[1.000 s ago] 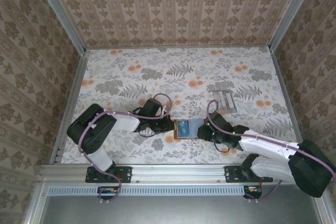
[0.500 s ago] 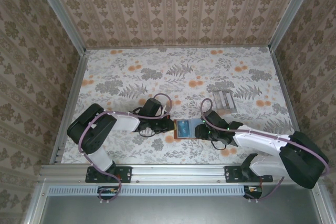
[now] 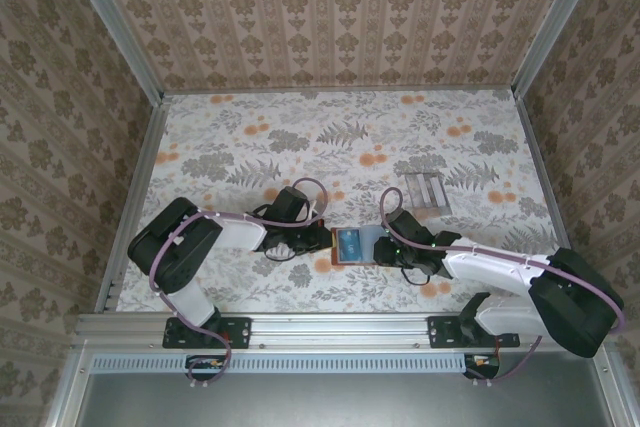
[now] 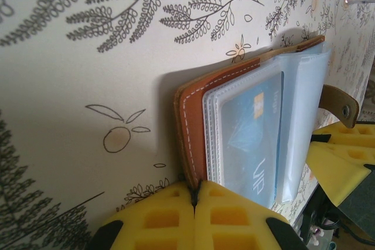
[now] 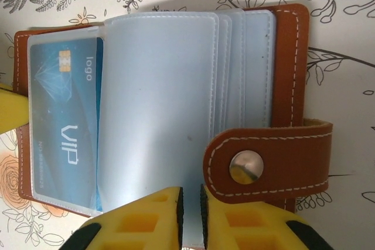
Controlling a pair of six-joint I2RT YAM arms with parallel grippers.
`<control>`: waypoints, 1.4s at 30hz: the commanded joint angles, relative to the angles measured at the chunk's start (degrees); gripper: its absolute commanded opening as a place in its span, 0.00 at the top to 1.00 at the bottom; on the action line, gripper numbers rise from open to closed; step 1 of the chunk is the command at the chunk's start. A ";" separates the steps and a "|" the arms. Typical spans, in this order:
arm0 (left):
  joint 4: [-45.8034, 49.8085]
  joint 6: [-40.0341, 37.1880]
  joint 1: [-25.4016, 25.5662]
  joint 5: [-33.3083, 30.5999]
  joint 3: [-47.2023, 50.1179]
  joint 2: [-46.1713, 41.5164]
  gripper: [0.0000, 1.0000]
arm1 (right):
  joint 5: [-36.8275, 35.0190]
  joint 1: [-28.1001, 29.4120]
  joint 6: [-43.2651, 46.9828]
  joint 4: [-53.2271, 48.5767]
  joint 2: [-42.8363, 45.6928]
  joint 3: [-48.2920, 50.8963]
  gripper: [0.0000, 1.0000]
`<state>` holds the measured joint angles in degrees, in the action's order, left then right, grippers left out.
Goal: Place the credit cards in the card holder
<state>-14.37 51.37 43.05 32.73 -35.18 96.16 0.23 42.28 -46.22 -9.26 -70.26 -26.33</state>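
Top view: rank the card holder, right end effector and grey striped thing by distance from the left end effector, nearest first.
1. card holder: pinched at its left edge by the left end effector.
2. right end effector: at the holder's opposite, right edge.
3. grey striped object: farther right and further back.

Beyond the card holder (image 3: 352, 245), you have bare table (image 3: 300, 137). The left gripper (image 3: 325, 244) blocks its left end, the right gripper (image 3: 385, 247) its right end.
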 commanded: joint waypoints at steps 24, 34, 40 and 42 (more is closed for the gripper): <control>3.36 -1.06 0.37 -1.30 0.82 1.93 1.00 | -6.82 1.98 1.06 -5.87 4.07 -1.96 0.53; 3.21 -0.76 0.46 -1.75 1.25 0.97 1.00 | -5.83 3.69 0.33 -2.39 -3.04 -2.49 0.53; 3.44 -0.67 0.46 -1.86 1.34 0.61 1.00 | -5.51 4.38 0.93 -2.18 -4.80 -3.73 0.63; 3.74 -0.99 0.44 -1.77 1.10 0.88 1.00 | -5.56 4.51 1.04 -2.17 -4.54 -3.91 0.63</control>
<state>-14.85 51.37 43.05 32.99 -35.18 96.47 -5.21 46.17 -45.95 -10.52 -74.06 -29.28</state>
